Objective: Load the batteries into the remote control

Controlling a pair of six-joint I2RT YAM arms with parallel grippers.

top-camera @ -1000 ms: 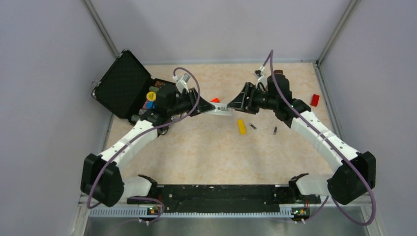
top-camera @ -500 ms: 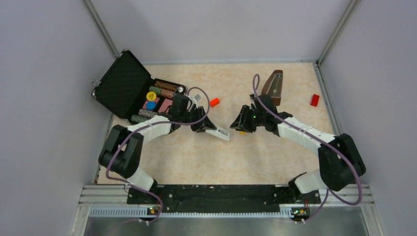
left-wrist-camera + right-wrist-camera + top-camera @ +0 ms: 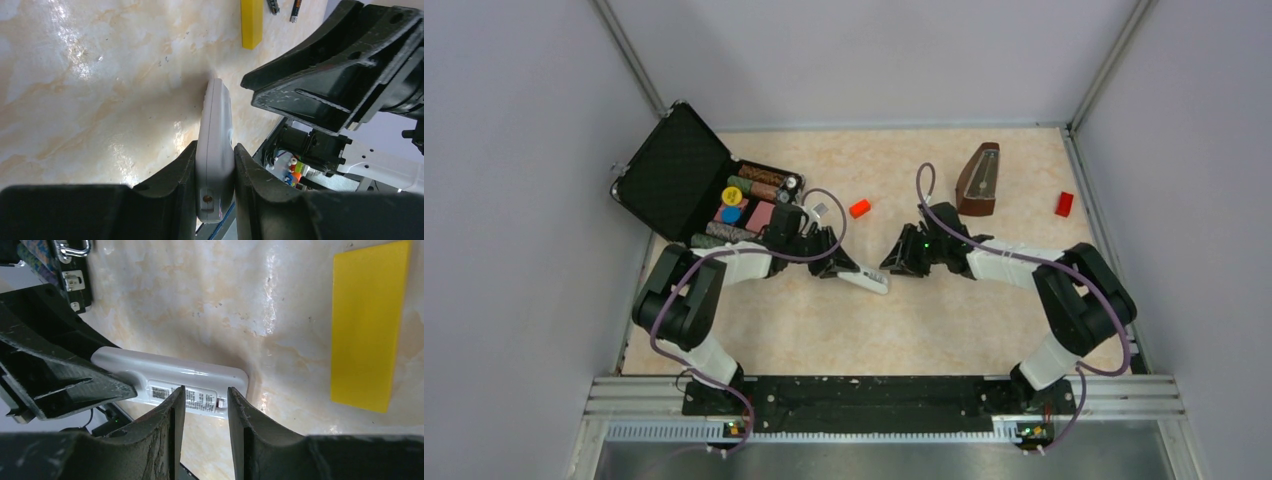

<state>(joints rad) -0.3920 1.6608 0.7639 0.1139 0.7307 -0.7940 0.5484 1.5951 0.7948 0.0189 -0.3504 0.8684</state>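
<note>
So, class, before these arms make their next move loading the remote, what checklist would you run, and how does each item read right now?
1. Left gripper holds the remote control: ok, it is clamped edgewise between both fingers.
2. Battery recess open: cannot tell; the right wrist view shows only a labelled face.
3. Batteries loose and in view: ok, both lie on the table beyond the yellow block.
4. Right gripper free to fetch one: cannot tell; its fingers are slightly apart at the labelled face, and contact is unclear.
5. Yellow block apart from the remote control: ok, there is bare table between them.
</note>
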